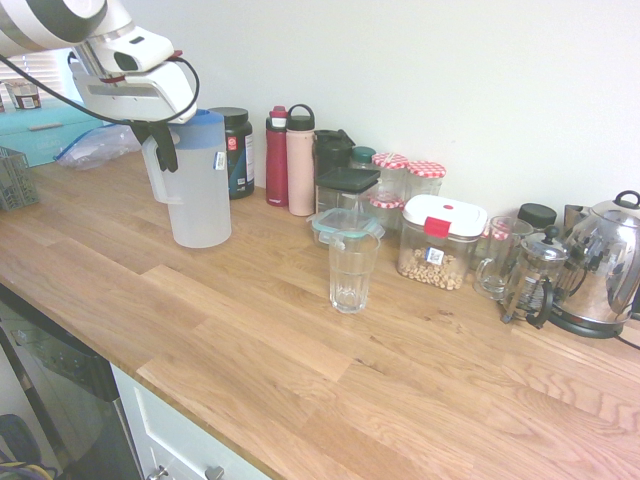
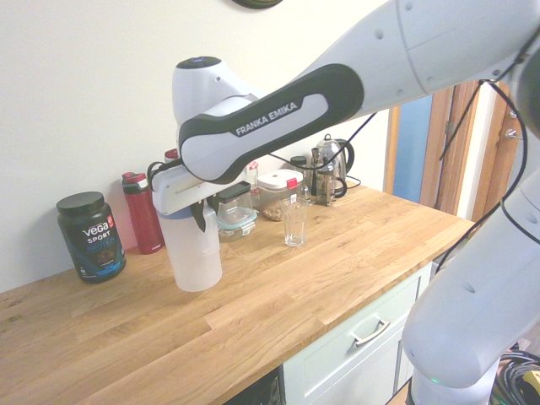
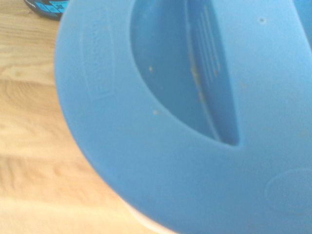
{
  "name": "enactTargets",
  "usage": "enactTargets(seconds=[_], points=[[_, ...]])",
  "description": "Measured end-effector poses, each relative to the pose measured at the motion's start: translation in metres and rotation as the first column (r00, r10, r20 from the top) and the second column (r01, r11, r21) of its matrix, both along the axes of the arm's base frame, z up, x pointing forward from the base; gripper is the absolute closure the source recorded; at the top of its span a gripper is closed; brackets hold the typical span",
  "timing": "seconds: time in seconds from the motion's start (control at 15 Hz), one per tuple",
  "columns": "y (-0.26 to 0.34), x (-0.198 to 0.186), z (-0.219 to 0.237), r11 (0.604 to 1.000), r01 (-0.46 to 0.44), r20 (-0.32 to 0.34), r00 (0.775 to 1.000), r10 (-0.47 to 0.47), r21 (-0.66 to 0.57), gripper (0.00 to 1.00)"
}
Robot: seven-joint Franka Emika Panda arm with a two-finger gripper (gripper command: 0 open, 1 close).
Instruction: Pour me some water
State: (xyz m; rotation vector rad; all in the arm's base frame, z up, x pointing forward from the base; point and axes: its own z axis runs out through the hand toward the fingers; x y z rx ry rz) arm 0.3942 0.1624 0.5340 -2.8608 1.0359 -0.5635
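A tall frosted-white jug (image 1: pixel 200 195) with a blue lid (image 3: pixel 161 122) is held upright just above the wooden counter (image 1: pixel 250 340). The water in it is too faint to make out through the frosted wall. My gripper (image 1: pixel 160 140) comes down from above and is shut on the jug's side handle, which faces the left end of the counter. The second exterior view shows the same jug (image 2: pixel 196 253) with my gripper (image 2: pixel 198 215) at its top. An empty clear drinking glass (image 1: pixel 352 270) stands upright on the counter to the right of the jug, apart from it.
Behind the jug along the wall stand a black tub (image 1: pixel 237 150), a red bottle (image 1: pixel 277 158) and a pink bottle (image 1: pixel 300 165). Further right are jars, a lidded food box (image 1: pixel 440 240), a French press (image 1: pixel 535 280) and a steel kettle (image 1: pixel 605 265).
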Motion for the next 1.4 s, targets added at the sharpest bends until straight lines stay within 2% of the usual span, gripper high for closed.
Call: enactTargets(seconds=[0.27,0.67,1.13,1.27,1.4], points=[[-0.048,-0.05,0.007,0.999,-0.025,-0.052,0.998,0.024,-0.021,1.0],[-0.141,-0.102,0.007,0.99,0.14,-0.002,0.99,-0.14,-0.007,1.0],[-0.232,-0.141,0.009,0.986,0.168,-0.024,0.986,-0.167,0.023,1.0],[-0.259,-0.15,0.005,0.991,0.135,-0.06,0.989,-0.134,0.013,1.0],[-0.282,-0.156,-0.004,0.998,0.055,-0.126,0.99,-0.058,-0.026,1.0]])
